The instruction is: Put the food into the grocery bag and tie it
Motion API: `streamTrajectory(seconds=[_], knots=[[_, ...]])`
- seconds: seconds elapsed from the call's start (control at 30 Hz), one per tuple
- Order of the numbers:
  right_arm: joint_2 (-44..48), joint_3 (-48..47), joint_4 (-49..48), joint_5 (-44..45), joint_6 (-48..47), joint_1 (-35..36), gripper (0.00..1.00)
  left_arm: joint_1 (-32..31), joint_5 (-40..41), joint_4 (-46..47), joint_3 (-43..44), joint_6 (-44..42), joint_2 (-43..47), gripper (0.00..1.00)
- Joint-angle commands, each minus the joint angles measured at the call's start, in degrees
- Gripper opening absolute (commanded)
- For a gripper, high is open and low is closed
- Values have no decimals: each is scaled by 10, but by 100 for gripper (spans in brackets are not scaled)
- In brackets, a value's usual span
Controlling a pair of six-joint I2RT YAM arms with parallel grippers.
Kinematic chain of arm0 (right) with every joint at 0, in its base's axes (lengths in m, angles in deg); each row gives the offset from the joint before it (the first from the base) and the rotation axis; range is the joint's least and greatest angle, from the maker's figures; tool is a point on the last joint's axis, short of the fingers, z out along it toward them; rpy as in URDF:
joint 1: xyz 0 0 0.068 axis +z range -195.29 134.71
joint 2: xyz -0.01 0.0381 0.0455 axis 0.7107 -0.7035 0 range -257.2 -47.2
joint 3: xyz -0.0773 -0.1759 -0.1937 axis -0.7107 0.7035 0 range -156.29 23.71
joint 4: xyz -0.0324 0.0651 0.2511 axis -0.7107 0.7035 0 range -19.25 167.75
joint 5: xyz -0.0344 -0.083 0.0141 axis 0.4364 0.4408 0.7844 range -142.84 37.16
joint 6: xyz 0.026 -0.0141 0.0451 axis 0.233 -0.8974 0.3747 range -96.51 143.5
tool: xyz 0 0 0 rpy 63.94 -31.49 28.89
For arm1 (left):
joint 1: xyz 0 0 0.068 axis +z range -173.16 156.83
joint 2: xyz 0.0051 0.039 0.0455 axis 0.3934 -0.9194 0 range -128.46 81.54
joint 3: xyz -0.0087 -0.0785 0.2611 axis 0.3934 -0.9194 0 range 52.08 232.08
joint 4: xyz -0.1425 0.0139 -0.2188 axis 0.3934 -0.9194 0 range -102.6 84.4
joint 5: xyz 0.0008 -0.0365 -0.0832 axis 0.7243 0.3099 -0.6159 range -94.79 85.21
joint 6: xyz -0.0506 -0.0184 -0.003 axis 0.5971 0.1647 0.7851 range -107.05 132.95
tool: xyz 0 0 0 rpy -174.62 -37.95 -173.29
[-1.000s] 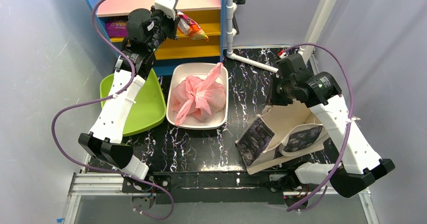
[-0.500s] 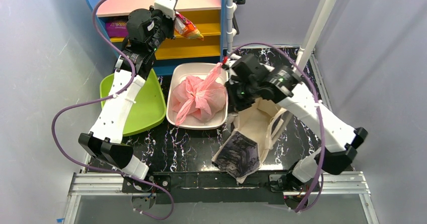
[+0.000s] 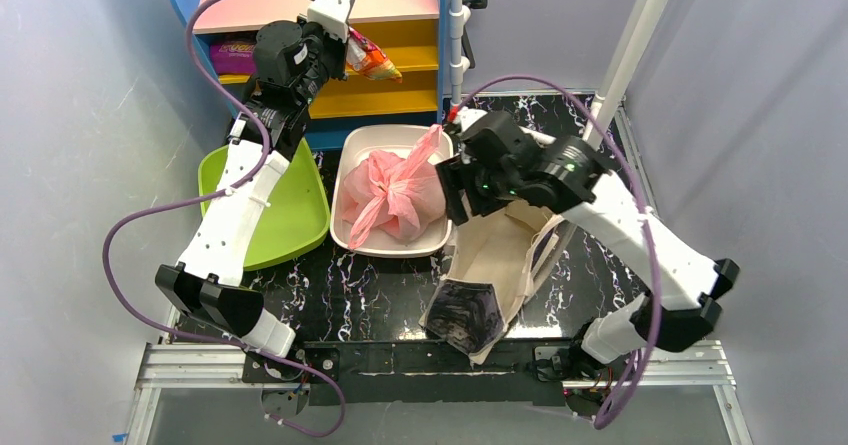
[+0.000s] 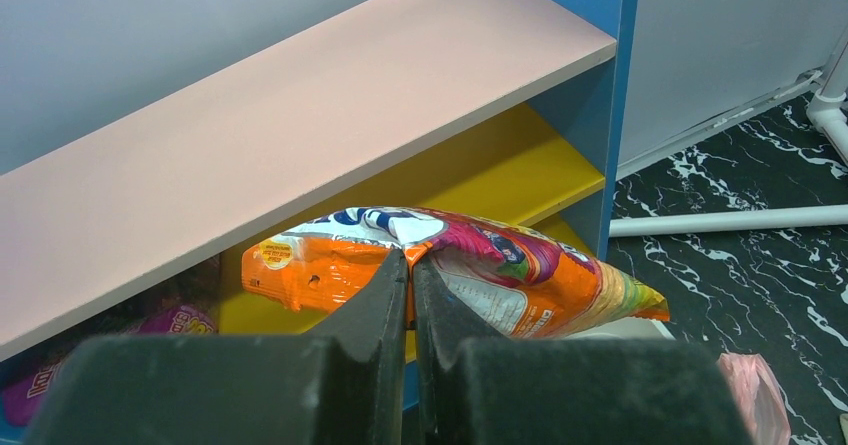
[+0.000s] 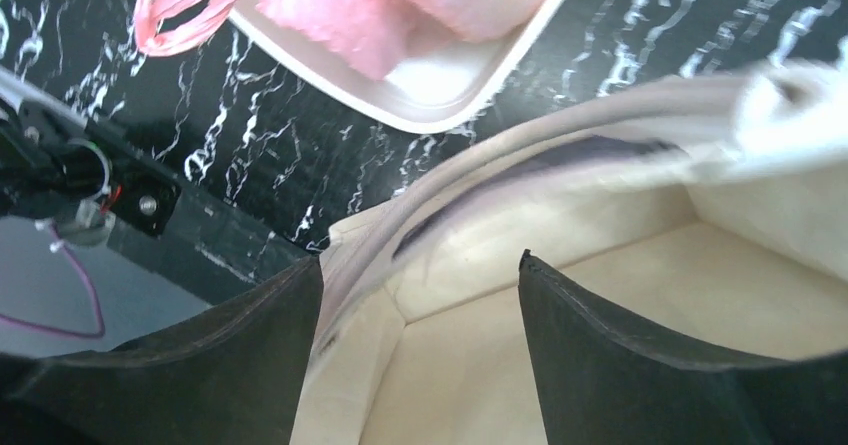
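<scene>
Tote (image 3: pixel 490 275) first: your right tool (image 5: pixel 420 270) hangs over its mouth, jaws apart. Beyond, the pink grocery bag (image 3: pixel 395 190) lies in the white tray (image 3: pixel 345 230). Farthest, your left tool (image 4: pixel 410 255) clamps an orange snack packet (image 4: pixel 500 275) by the shelf (image 4: pixel 300 125).

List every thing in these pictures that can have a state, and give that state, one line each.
grocery bag, looks knotted shut, lying in the white tray
white tray, holding the bag
canvas tote, mouth open, beside the tray
snack packet, pinched and held up in front of the shelf
left pincer, shut on the snack packet
right pincer, open over the tote's mouth
</scene>
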Motion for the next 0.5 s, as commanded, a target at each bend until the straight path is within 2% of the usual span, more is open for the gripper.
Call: streamTrajectory(seconds=[0.0,0.2,0.27,0.4,0.47], knots=[[72,-27,49,125,60,-2,80,-4,4,31,9,5,29,0],[156,34,67,213,139,-13,83,-10,-2,29,11,7,30,0],[212,90,22,220,152,-16,84,-15,-1,29,11,4,30,0],[332,204,-84,163,170,-29,85,-21,-3,29,11,4,29,0],[378,234,-100,192,200,-32,85,-23,-5,29,12,5,28,0]])
